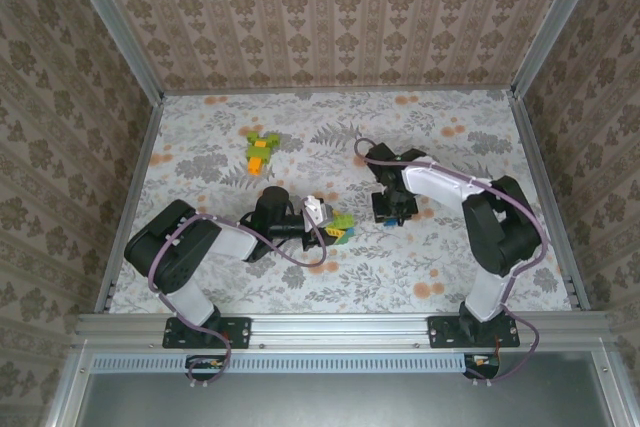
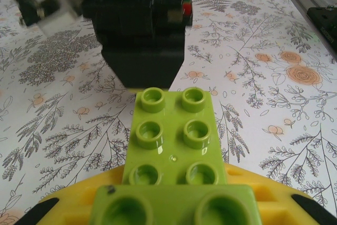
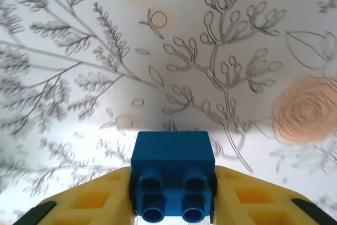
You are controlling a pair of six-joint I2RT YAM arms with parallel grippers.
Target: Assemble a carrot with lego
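Fingers (image 2: 79, 198) of the left gripper (image 1: 335, 224): pinched right down on a light green brick (image 2: 171, 130), studs up, poking out forward past the tips. Looks like a second green piece (image 2: 174, 209) tucked nearer the palm, can't tell whether clipped on or separate. Fingers (image 3: 89, 198) of the right gripper (image 1: 393, 209): narrow, snug against both sides of a blue brick (image 3: 172, 156), studs facing back toward the wrist, flowery table (image 3: 221, 51) just beyond. Straight ahead of the left tips, close by: the right gripper's black body. Rest of the lego (image 1: 260, 147), green and orange, way off to the left of the left fingers, well apart from both grippers.

Worries from here, just guessing: studs missing the sockets thanks to a slight tilt, then a brick popping loose under the push. Also a twist in that blue one, given a pinch only at its near end. And a bump between the two grippers, being this close together.
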